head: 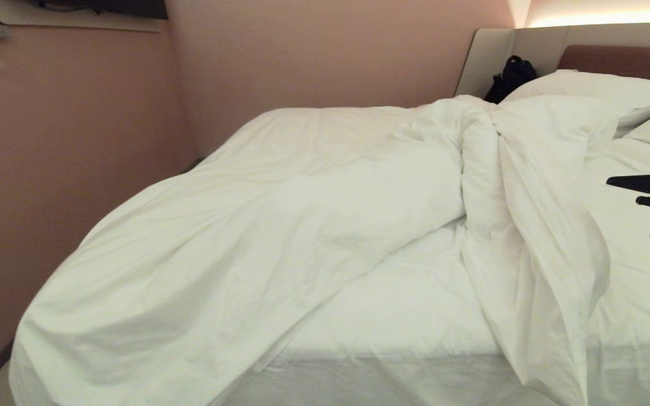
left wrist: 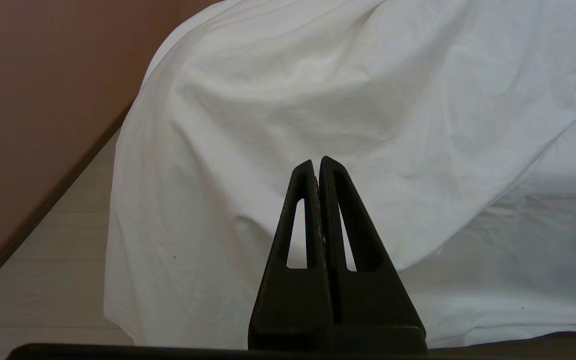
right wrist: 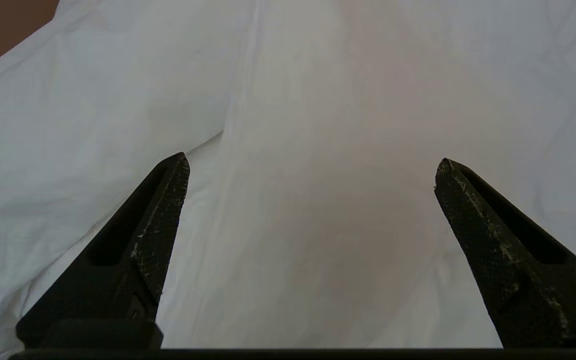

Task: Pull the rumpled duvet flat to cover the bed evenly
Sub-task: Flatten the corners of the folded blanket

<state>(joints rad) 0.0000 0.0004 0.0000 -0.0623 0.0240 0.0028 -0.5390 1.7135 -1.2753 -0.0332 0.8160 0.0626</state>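
Our right gripper [right wrist: 310, 165] has its fingers [right wrist: 163, 210] spread as wide as they go, with nothing between them but white cloth below, and in the head view it reaches in from the right edge above the bare part of the bed [head: 415, 316], near the pillows [head: 596, 90]. Our left gripper [left wrist: 316, 165] has its fingers pressed together and empty, hanging low at the foot corner of the bed, facing the duvet [head: 257, 225] where it drapes over the edge toward the floor [left wrist: 33, 260]. The duvet itself lies bunched toward the wall side, with a long twisted fold [head: 528, 225] running from the headboard [head: 624, 56] end down across the mattress and over the near edge, so the white sheet [head: 404, 304] shows in the middle and on the right. The main risk we see is that everything here is white on white: our open fingers may close on the stretched sheet, or on a pillow corner, instead of the duvet's fold, and then a pull drags the wrong layer. If we pinch only the thin cotton cover and not the filling, the cloth may slip free or the cover may shift while the bulk stays put. Pulling the fold too far toward us could slide more of the duvet off the near edge, where some already hangs. A dark bag [head: 510, 76] by the headboard sits close to the bunched end and could be snagged.
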